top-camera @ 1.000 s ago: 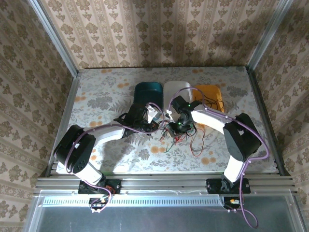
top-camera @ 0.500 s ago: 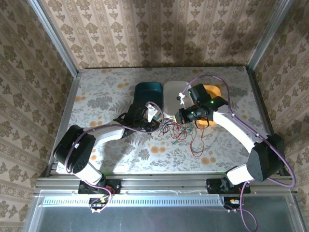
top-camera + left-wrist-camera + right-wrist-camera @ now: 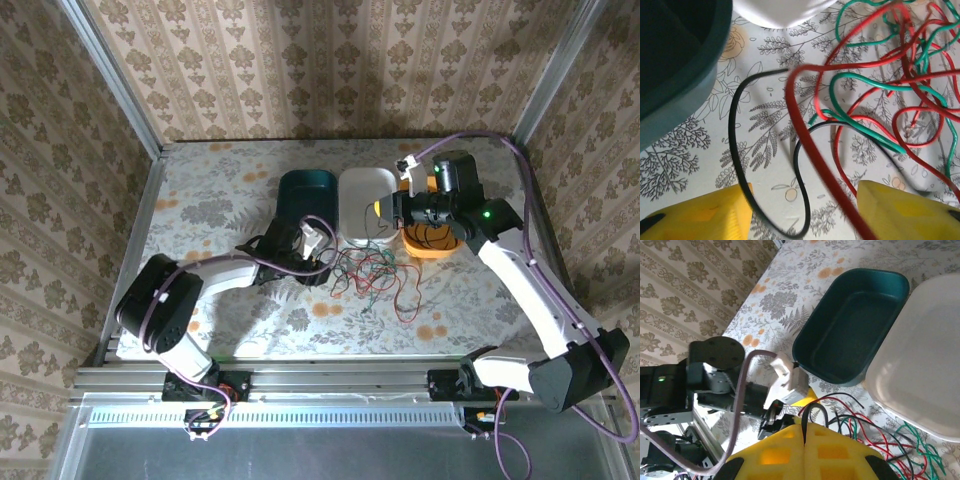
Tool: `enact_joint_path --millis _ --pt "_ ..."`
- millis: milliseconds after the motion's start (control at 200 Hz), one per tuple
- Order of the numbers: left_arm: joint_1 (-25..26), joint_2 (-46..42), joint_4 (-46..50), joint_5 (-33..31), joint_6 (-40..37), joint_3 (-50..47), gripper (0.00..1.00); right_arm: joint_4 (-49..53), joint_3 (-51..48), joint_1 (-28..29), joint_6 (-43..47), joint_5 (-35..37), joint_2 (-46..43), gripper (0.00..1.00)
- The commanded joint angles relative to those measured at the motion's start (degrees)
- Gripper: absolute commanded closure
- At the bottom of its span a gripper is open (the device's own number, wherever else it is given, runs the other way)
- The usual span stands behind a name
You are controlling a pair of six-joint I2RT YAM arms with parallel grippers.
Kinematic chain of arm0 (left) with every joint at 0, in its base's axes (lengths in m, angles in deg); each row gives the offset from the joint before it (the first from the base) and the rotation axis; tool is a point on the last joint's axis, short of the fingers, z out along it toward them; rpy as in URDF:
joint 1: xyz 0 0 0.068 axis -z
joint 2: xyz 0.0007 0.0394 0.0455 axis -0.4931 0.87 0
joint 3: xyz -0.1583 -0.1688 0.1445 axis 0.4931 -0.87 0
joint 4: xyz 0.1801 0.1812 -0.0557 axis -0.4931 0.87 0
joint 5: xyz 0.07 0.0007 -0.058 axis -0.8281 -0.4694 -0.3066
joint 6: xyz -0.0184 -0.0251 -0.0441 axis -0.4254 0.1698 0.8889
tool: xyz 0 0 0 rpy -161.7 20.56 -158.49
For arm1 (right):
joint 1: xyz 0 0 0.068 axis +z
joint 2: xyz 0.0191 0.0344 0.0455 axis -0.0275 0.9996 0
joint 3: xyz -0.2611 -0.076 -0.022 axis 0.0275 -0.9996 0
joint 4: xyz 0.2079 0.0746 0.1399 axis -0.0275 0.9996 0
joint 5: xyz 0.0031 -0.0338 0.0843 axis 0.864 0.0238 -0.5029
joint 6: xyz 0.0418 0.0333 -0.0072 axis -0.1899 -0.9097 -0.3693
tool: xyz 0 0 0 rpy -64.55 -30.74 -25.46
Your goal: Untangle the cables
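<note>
— Yellow pads of your right hand point(image 3: 804, 435) are pressed together on a black cable point(image 3: 803, 417), with the arm stretched high just right of the white tray point(image 3: 362, 190).
— And the left hand point(image 3: 805, 205)?
— It sits low, near-left of that tray, spread wide and gripping nothing. The cables point(image 3: 368, 270) sprawl just in front of the tray. A second ago your right arm crouched over them. Floral worktop point(image 3: 220, 200), wallpapered walls point(image 3: 300, 70).

Bright even overhead light, soft faint shadows, left wrist close-up — nearest red cables point(image 3: 812, 155) blurred, farther strands sharper
</note>
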Motion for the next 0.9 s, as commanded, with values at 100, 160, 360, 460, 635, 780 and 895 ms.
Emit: enact_joint_path --millis 100,160,360,460,635,780,895 --pt "-0.12 -6.9 2.47 2.32 -3.49 -1.0 0.4 -0.6 0.53 0.14 0.03 4.83 -1.78 1.0" --pt "-0.12 -7.21 2.38 2.48 -3.67 -0.45 0.4 -1.42 0.81 0.14 0.65 7.75 -2.99 1.0" --pt "0.1 -3.44 1.73 -1.55 -3.17 3.1 0.41 -2.32 4.21 -1.34 -0.69 24.63 -3.8 1.0" --pt "0.15 -2.01 0.36 -3.5 -2.02 4.02 0.41 -0.6 6.2 -1.93 -0.78 34.39 -0.73 1.0" --pt "0.23 -1.07 -0.61 -3.85 -0.12 4.59 0.41 -1.1 9.22 -5.24 -4.27 45.77 6.82 1.0" --pt "0.56 -1.54 -0.7 -4.01 0.43 3.81 0.41 -5.11 6.77 -8.68 -8.97 46.98 12.3 1.0" --pt "1.02 -2.11 -0.93 -4.76 0.62 3.07 0.41 -4.54 3.53 -9.45 -12.17 46.36 16.73 1.0"
